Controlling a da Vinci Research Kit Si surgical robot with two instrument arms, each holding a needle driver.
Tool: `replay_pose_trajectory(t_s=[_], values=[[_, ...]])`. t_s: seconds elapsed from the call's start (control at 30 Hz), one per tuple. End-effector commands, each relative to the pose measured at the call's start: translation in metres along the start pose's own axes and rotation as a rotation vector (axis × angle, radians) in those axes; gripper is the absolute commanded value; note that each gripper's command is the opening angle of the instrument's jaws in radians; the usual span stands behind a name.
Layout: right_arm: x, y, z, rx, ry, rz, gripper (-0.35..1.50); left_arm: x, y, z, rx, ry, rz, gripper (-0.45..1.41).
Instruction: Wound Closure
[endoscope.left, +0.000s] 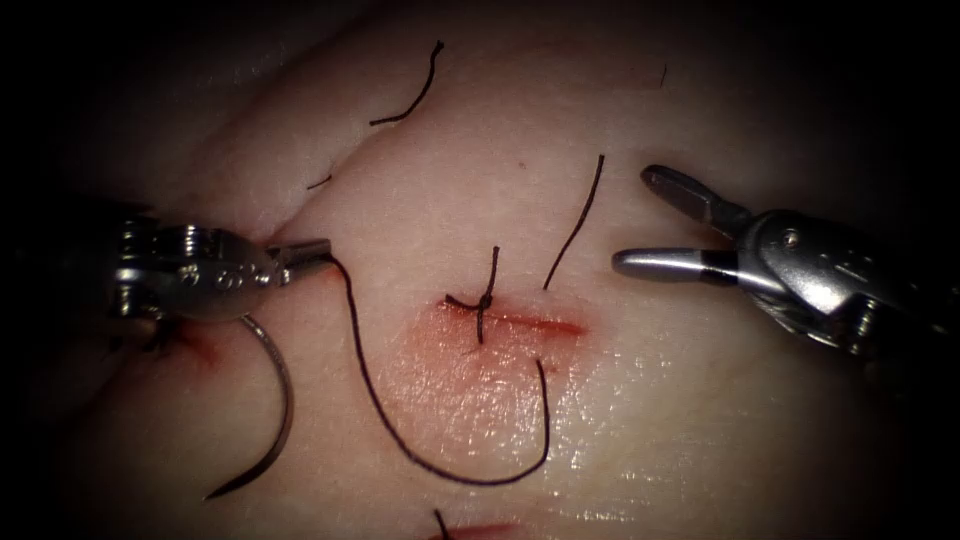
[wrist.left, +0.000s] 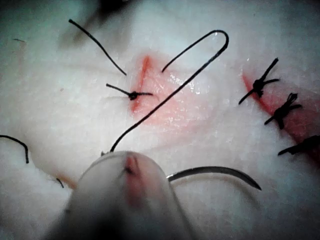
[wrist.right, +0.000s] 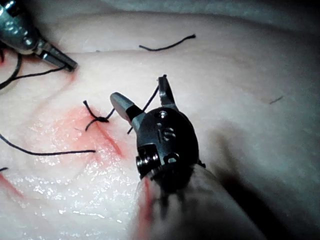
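Tissue (endoscope.left: 700, 420) looks soft and wet, with its cut (endoscope.left: 525, 322) between both tools and one knot (endoscope.left: 484, 301) tied. Left tool (endoscope.left: 318, 250), jaws closed, pinches the limp thread (endoscope.left: 400, 440); the stiff, slippery needle (endoscope.left: 270, 420) hangs just below it, outside the tissue. Right tool (endoscope.left: 635, 222) gapes wide, holding nothing; a cut end of thread (endoscope.left: 575, 225) lies beside it.

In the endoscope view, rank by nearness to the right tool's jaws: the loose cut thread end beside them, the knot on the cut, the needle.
From the open right tool:
1. Loose thread end, just to its left.
2. Knot, on the cut.
3. Needle, far left, under the left tool, outside the tissue.
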Motion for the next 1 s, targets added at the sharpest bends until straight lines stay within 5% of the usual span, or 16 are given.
replay_pose_trajectory(t_s=[0.03,0.17,0.23,0.3,0.33,0.37,0.67,1.0], values=[[-0.0001,0.0000,0.0001,0.005,0.008,-0.001,1.21,0.0005,0.0002,0.0001,0.014,0.009,-0.005,-0.45],[0.0004,-0.0013,-0.0008,0.025,0.020,-0.005,1.33,0.0025,0.0000,-0.0033,0.038,0.055,-0.020,-0.45],[0.0006,-0.0023,-0.0008,0.039,0.016,-0.010,1.21,0.0038,-0.0005,-0.0047,0.054,0.094,-0.042,-0.45],[0.0008,-0.0039,-0.0003,0.090,0.013,-0.021,0.02,0.0064,-0.0016,-0.0066,0.067,0.150,-0.068,-0.45],[0.0008,-0.0039,-0.0003,0.090,0.013,-0.021,0.02,0.0064,-0.0016,-0.0066,0.067,0.150,-0.068,-0.45],[0.0007,-0.0045,0.0000,0.105,0.011,-0.026,-0.35,0.0072,-0.0019,-0.0070,0.068,0.166,-0.076,-0.45],[-0.0008,-0.0074,0.0041,0.181,-0.007,-0.072,-0.35,0.0129,-0.0034,-0.0054,0.042,0.272,-0.118,-0.45],[-0.0002,-0.0086,0.0064,0.242,0.063,-0.139,-0.35,0.0126,-0.0025,0.0001,0.097,0.259,-0.105,-0.45]])
